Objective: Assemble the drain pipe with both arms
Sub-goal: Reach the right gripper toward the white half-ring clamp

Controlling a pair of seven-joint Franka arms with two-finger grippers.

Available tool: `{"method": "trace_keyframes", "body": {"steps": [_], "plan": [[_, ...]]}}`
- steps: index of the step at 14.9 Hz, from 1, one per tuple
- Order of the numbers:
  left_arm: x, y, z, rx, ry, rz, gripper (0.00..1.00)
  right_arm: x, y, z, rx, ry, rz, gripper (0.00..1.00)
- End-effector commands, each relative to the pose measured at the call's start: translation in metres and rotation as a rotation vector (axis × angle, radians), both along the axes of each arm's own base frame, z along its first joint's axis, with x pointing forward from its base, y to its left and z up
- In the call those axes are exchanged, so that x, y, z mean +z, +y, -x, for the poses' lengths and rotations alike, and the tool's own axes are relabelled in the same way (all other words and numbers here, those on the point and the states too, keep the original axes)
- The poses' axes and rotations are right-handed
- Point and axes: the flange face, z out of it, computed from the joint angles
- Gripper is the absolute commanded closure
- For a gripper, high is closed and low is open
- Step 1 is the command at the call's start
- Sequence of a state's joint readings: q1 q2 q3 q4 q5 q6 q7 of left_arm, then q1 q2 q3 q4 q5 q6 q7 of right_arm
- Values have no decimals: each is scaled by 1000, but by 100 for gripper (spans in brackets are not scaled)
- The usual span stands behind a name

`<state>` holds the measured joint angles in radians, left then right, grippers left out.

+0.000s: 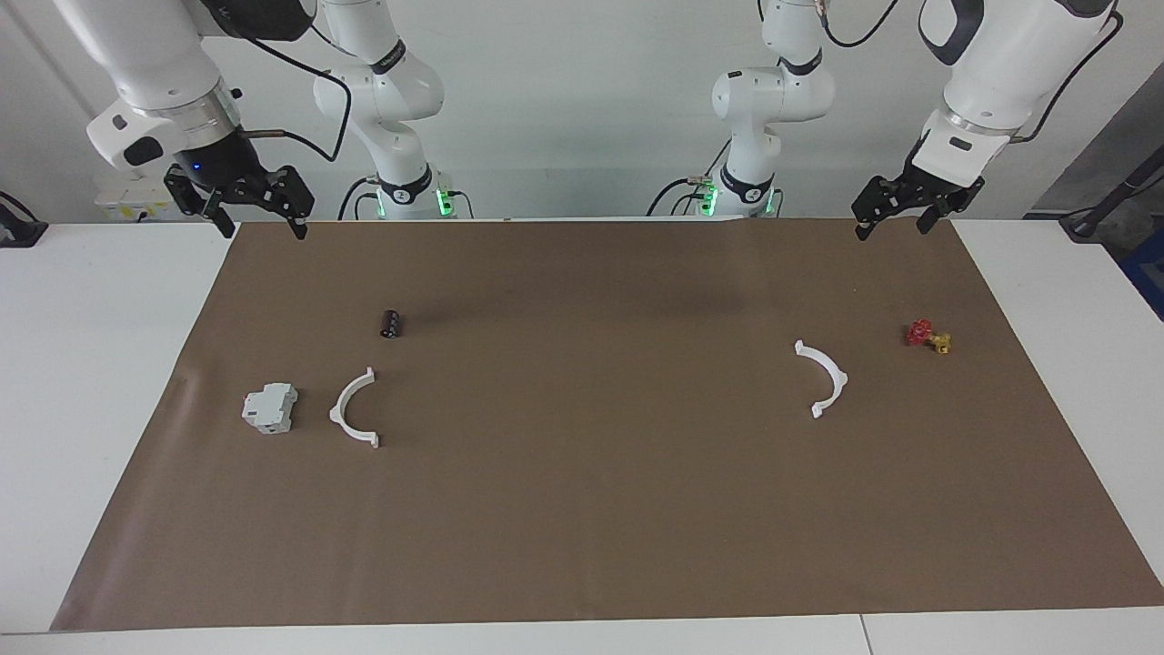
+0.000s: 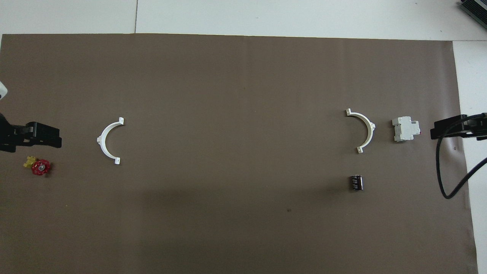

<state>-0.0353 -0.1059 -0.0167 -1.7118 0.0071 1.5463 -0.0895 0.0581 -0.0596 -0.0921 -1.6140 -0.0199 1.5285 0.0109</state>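
Note:
The drain pipe lies as two separate white half-ring arcs flat on the brown mat (image 1: 582,509). One arc (image 1: 336,409) lies toward the right arm's end and also shows in the overhead view (image 2: 371,127). The other arc (image 1: 838,375) lies toward the left arm's end, also seen from overhead (image 2: 100,140). My right gripper (image 1: 261,229) hangs open and empty over the mat's side, near the grey-white block; it shows in the overhead view (image 2: 445,131) too. My left gripper (image 1: 893,229) hangs open and empty over the mat's other side, near the valve, also visible from overhead (image 2: 45,136).
A grey-white boxy block (image 1: 270,407) sits beside the arc at the right arm's end. A small black cylinder (image 1: 391,323) lies nearer to the robots than that arc. A red-and-yellow valve (image 1: 928,336) lies beside the other arc, toward the left arm's end.

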Motion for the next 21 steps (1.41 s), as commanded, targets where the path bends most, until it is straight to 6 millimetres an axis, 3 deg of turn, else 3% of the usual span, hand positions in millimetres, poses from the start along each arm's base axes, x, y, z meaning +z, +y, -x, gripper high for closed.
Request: {"method": "trace_keyframes", "body": {"steps": [1, 6, 10, 13, 15, 17, 21], "plan": [[6, -3, 6, -16, -2, 8, 0, 5, -1, 5, 19, -1, 0, 0], [6, -4, 6, -16, -2, 8, 0, 3, -4, 6, 11, 0, -1, 0], [6, -4, 6, -19, -2, 8, 0, -18, -2, 12, 30, -36, -7, 0], [6, -3, 6, -17, -2, 8, 0, -38, -4, -7, 105, -74, -21, 0], [6, -3, 6, -17, -4, 9, 0, -72, -1, -31, 122, -97, -46, 0], [4, -3, 6, -17, -1, 8, 0, -123, 6, -57, 145, -98, -43, 0], [6, -3, 6, -17, -4, 9, 0, -224, 3, -74, 314, -100, -24, 0]]}}
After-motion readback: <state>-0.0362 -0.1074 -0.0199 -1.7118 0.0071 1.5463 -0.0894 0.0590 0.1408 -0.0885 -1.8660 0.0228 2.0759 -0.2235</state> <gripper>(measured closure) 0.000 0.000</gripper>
